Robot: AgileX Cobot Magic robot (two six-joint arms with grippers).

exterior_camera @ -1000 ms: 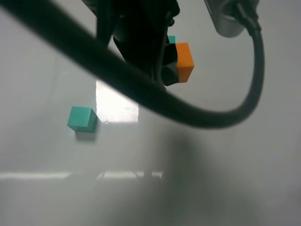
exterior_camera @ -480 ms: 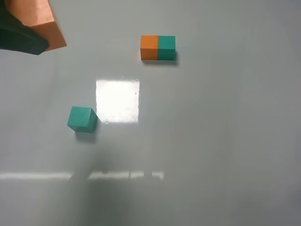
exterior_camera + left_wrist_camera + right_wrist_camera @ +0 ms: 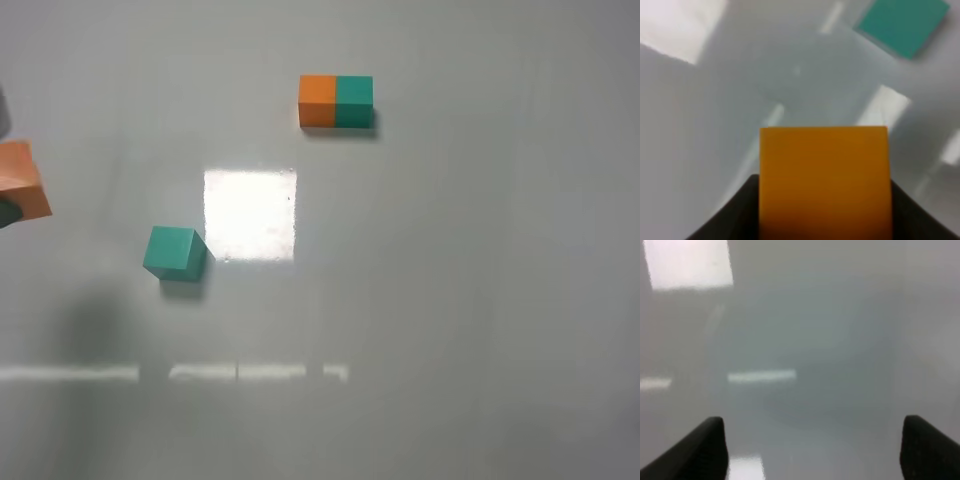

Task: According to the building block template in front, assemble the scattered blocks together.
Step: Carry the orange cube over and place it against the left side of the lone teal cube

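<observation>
The left pincer is clamped on the orange cube — seen at the high view's far left edge. The right pincer gapes, empty. On the bench the teal cube lies alone — the template well beyond it.

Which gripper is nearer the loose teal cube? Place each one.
Left. The left gripper holds the orange cube left of the teal cube, seen from above. The right gripper hangs open over the table, no cube in its view.

Template sits behind; resting cube lies nearer, leftward; 2nd cube, seemingly raised, at left edge.
</observation>
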